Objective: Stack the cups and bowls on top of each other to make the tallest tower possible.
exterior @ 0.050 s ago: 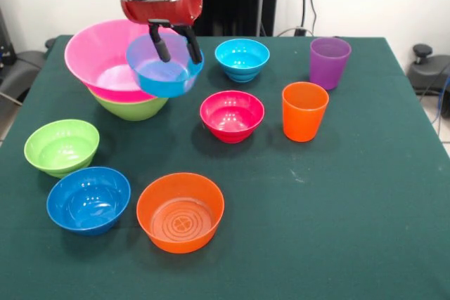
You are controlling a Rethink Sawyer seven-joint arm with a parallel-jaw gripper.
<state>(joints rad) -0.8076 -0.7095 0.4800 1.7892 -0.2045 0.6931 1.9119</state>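
From the left we see a green bowl point(62, 147), the tower point(105, 57), then our gripper point(176, 50) releasing a blue bowl point(165, 68) aloft beside it; orange cup point(304, 111) and purple cup point(329, 62) stand right.

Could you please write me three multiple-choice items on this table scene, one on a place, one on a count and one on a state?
1. Where does the pink bowl sit?
A. Inside the orange bowl
B. On a lime green bowl
C. On the purple cup

2. How many tall cups stand on the table?
A. One
B. Two
C. Four

3. What is the gripper doing?
A. Releasing a light blue bowl, above the table
B. Hanging empty over the cups
C. Pressing the magenta-red bowl flat

Answers:
1 B, green shows directly under the pink bowl.
2 B, the orange cup and the purple cup are the only ones.
3 A, both fingers are spread open over the bowl's inside, and the bowl is clear of the cloth.
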